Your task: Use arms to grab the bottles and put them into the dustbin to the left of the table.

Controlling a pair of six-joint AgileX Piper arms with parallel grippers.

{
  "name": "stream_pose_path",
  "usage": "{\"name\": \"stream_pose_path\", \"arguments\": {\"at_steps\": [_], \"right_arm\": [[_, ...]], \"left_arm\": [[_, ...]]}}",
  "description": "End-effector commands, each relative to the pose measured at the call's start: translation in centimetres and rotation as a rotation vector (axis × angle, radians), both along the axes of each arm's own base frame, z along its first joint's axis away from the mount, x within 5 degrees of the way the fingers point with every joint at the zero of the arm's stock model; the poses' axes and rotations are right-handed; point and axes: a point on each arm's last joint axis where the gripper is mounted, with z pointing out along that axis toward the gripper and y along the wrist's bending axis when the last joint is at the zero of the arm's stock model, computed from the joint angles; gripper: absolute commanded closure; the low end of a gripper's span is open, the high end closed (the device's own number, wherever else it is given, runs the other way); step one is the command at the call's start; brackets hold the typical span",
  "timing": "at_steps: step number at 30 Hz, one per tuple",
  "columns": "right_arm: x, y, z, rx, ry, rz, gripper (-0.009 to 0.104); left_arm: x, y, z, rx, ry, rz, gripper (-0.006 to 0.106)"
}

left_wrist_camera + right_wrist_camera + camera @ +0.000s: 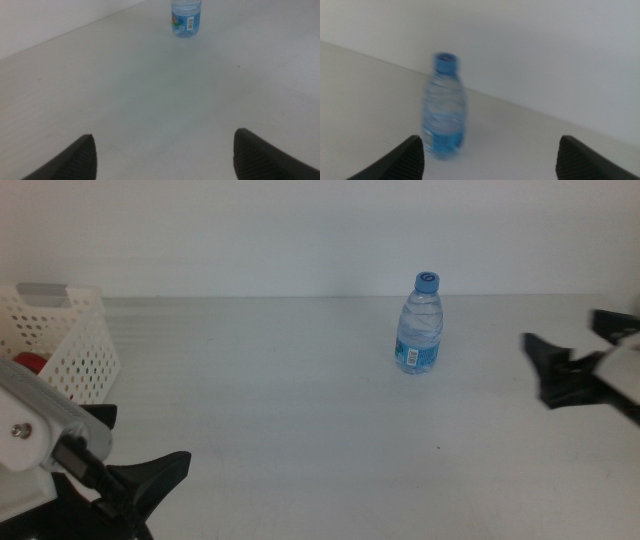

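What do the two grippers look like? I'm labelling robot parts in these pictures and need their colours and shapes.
The left gripper has black, pointed forked jaws on a white boxy housing with a small screw and a black bracket. The right gripper has the same black forked jaws ahead of a pale body. In both wrist views the jaws show as dark rounded tips. No cables or stickers show.

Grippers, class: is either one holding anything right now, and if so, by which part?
Nothing is held. The left gripper and right gripper are both open and empty; the water bottle stands alone on the table.
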Motion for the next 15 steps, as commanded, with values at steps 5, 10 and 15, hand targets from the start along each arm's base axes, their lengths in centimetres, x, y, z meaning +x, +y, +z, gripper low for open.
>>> {"name": "stream_pose_path", "arguments": {"at_steps": [5,10,15], "right_arm": [[3.0,3.4,0.7,0.005,-0.215,0.193,0.014],[6.5,4.4,-0.4,0.02,-0.184,0.199,0.014],[10.1,5.7,-0.8,0.04,-0.178,0.233,0.014]], "left_arm": [[0.2,-0.2,1.6,-0.077,-0.075,-0.002,0.01],[0.2,-0.2,1.6,-0.077,-0.075,-0.002,0.01],[0.2,-0.2,1.6,-0.077,-0.075,-0.002,0.01]]}}
